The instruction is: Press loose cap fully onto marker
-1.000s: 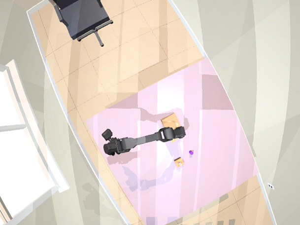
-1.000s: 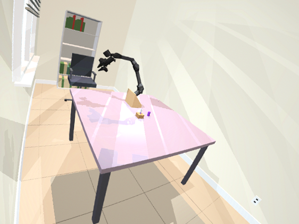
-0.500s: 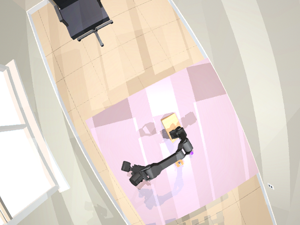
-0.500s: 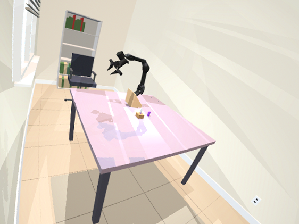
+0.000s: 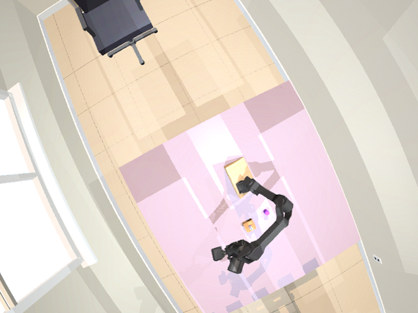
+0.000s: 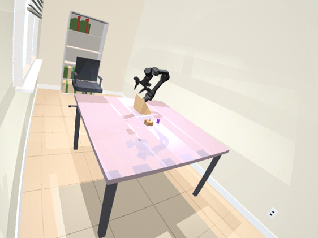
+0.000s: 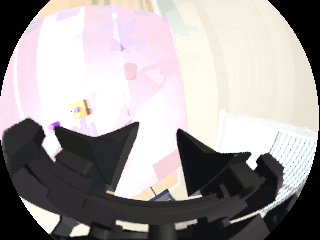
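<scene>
We hold our gripper [image 7: 152,154] half apart, gripping nothing, high above the table [image 6: 115,142]; the cap [image 5: 266,212] stands beside the holder block [image 5: 249,226].

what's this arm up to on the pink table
It is meant to cap a marker but has not touched anything yet. The end effector hangs in the air with its fingers partly open and nothing between them. The purple cap stands loose on the table, apart from the holder block where the marker stands uncapped. The arm's base sits on a tan wedge at the far side.
</scene>
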### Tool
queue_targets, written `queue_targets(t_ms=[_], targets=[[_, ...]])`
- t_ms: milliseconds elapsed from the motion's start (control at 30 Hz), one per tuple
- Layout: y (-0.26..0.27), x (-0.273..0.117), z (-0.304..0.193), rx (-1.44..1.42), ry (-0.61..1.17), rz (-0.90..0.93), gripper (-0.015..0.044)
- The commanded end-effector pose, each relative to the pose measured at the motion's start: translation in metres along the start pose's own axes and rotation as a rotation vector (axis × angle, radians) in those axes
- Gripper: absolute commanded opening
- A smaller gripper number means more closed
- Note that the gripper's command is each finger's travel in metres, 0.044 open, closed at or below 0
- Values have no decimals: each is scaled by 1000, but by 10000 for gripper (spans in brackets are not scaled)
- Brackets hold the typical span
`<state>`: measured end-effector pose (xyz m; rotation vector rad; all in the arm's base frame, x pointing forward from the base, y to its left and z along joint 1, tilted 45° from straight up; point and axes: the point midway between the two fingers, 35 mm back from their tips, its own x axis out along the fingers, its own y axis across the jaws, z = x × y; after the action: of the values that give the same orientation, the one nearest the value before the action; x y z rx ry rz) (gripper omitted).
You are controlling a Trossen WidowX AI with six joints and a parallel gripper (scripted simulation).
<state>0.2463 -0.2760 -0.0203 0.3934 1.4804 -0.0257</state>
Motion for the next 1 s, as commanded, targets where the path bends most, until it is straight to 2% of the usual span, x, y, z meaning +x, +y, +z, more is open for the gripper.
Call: queue_targets(t_ms=[0,267,600,867,967], targets=[[73,0,11,-157,-12,98,246],[202,-1,-3,-431,-12,287,246],[337,-8,-86,-758,45,563,246],[348,-10,-95,-788,50,595,246],[360,10,-100,-788,50,594,246]])
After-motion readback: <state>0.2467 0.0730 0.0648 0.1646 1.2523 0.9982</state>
